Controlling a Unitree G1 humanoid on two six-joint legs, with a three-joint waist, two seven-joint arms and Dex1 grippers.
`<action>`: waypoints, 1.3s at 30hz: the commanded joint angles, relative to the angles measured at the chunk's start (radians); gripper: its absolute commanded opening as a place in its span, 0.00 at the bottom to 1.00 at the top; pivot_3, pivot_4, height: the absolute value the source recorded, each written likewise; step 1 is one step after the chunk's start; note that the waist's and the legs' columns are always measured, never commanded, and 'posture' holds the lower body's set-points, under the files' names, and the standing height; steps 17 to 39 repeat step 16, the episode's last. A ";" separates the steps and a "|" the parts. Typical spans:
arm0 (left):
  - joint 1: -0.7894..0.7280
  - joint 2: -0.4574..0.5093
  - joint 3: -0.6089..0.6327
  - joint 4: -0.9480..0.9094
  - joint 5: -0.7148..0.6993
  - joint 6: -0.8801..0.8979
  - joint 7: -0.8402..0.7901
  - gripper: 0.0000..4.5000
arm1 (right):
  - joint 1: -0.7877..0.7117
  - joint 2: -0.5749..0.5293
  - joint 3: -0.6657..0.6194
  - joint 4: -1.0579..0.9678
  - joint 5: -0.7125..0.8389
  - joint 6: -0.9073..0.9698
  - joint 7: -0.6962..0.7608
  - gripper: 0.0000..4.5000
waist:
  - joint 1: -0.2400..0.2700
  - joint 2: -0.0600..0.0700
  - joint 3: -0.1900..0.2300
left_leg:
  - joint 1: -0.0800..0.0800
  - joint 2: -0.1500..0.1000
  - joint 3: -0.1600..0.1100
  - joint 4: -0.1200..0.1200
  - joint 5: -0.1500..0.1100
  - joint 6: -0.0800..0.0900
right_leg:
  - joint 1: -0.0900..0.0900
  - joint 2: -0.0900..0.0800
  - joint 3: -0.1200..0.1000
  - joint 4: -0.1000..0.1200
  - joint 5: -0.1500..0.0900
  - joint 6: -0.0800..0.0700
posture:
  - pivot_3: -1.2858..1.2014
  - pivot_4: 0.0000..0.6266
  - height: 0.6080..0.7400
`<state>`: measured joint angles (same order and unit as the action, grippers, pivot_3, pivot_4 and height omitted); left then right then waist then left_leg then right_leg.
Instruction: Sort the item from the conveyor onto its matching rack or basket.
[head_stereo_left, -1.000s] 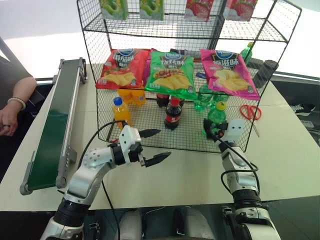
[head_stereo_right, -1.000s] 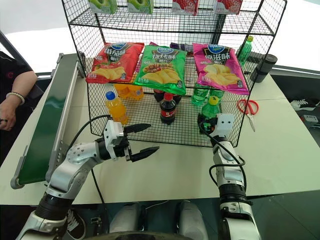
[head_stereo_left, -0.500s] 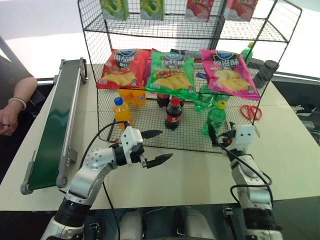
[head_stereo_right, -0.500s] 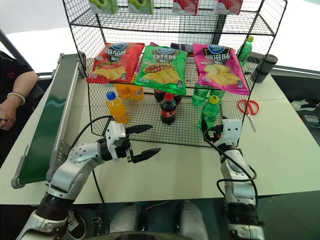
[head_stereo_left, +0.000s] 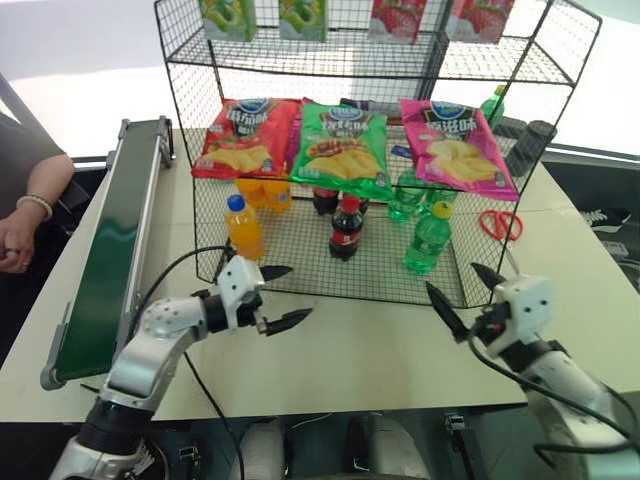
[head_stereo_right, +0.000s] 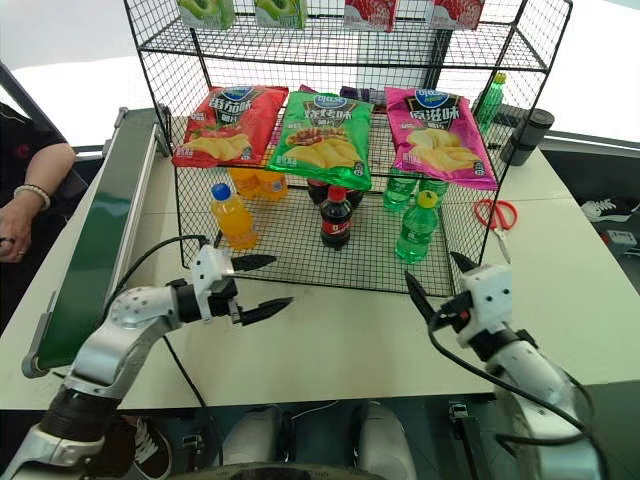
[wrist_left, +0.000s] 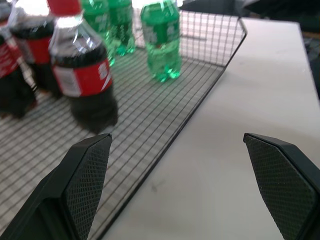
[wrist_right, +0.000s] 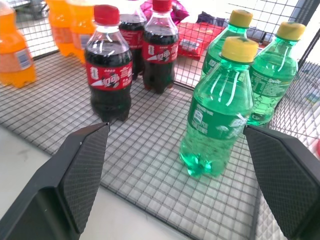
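My right pincer (head_stereo_left: 467, 292) had backed out of the rack (head_stereo_left: 520, 200) since a second ago, when it sat tight against the green soda bottle (head_stereo_left: 427, 238) at the mesh floor's front right. It now hung off the rack's front edge over the white table (head_stereo_left: 380, 350), jaws spread wide, nothing between them. The bottle stood upright and alone on the mesh floor, free of my fingers, at roughly 4 o'clock from the dark cola bottle (head_stereo_left: 346, 227) when seen from my right wrist. Two more green bottles (wrist_right: 265, 80) with yellow caps stood just behind it, toward 12 o'clock. So the drop looked done and in the matching group.

My left pincer (head_stereo_left: 278, 295) had slid a bit toward 9 o'clock and sunk slightly. It was open too, empty, hovering over the table in front of the rack. The orange soda bottle (head_stereo_left: 242, 225) sat at about 11 o'clock from it.

The conveyor (head_stereo_left: 115, 250) ran along the table's left side, at 9 o'clock from the rack. No bottle showed on its belt. A person's hand (head_stereo_left: 18, 240) rested beside it at the far left.

My read: this item was sorted; next would be waiting for another on the belt.
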<state>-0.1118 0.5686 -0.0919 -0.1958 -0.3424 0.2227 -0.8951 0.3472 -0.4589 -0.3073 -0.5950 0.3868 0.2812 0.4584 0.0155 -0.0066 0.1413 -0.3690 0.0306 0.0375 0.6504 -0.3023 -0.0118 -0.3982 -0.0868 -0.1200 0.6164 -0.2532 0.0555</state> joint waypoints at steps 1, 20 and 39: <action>0.022 0.021 0.052 -0.016 -0.004 -0.029 -0.004 1.00 | 0.046 -0.033 -0.096 -0.026 0.068 -0.019 0.071 0.99 | 0.001 -0.001 0.000 | 0.000 0.000 0.000 0.000 0.000 0.000 | 0.000 0.000 0.000 0.000 0.000 0.000 | 0.52 0.24 0.96; 0.122 0.054 0.113 -0.024 -0.001 -0.087 -0.012 1.00 | 0.109 -0.079 -0.160 0.052 0.063 -0.046 0.181 0.99 | 0.001 -0.001 -0.001 | 0.001 0.000 0.000 0.000 0.000 0.000 | 0.001 0.000 0.000 0.000 0.000 0.000 | 0.52 0.24 0.96; 0.122 0.054 0.113 -0.024 -0.001 -0.087 -0.012 1.00 | 0.109 -0.079 -0.160 0.052 0.063 -0.046 0.181 0.99 | 0.001 -0.001 -0.001 | 0.001 0.000 0.000 0.000 0.000 0.000 | 0.001 0.000 0.000 0.000 0.000 0.000 | 0.52 0.24 0.96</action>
